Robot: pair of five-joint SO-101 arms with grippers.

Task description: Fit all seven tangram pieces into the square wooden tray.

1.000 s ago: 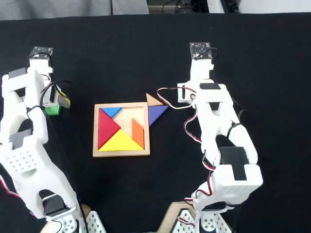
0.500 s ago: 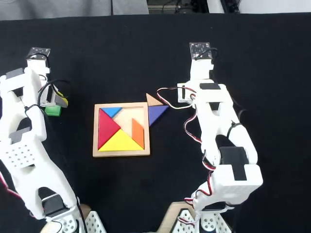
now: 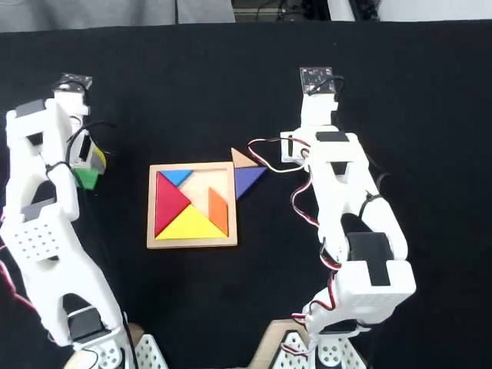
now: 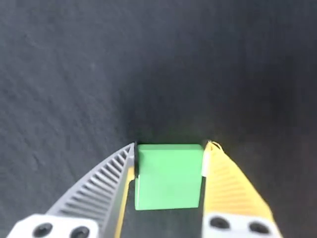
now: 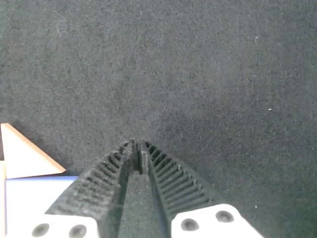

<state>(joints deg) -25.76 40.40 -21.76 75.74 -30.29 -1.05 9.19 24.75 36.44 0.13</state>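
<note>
Flat on a black tablecloth (image 3: 400,92), between two white arms, a square wooden tray (image 3: 192,243), viewed from above.

Inside the tray, four tangram pieces:
- a small blue triangle (image 3: 176,177) in the far-left corner
- a large red triangle (image 3: 169,204) along the left wall
- a large yellow triangle (image 3: 191,224) along the near wall
- an orange parallelogram (image 3: 218,209) against the right wall

Bare wood showing across the tray's middle and far-right part.

Just outside the tray's far-right corner, two loose pieces touching each other. First, a tan triangle (image 3: 243,159) right at the corner. Second, a violet-blue triangle (image 3: 247,181) flush against the outside of the right wall, slightly nearer than the tan one.

Well off the tray's left side, about level with its far edge, the left gripper (image 4: 171,145). Clamped on a green square piece (image 4: 168,174), with a grey finger on one side and a yellow finger on the opposite side. From above, the same green square piece (image 3: 87,178) peeking out beneath that arm's wrist. Impossible to tell whether resting on the cloth or lifted clear of it.

Off the tray's right side, just beyond the two loose triangles, the right gripper (image 5: 136,148). Black toothed fingers pressed together with nothing between them, tips aimed at bare cloth. Beside that gripper, close by, the tan triangle (image 5: 22,156) and a corner of the violet-blue triangle (image 5: 39,193).
</note>
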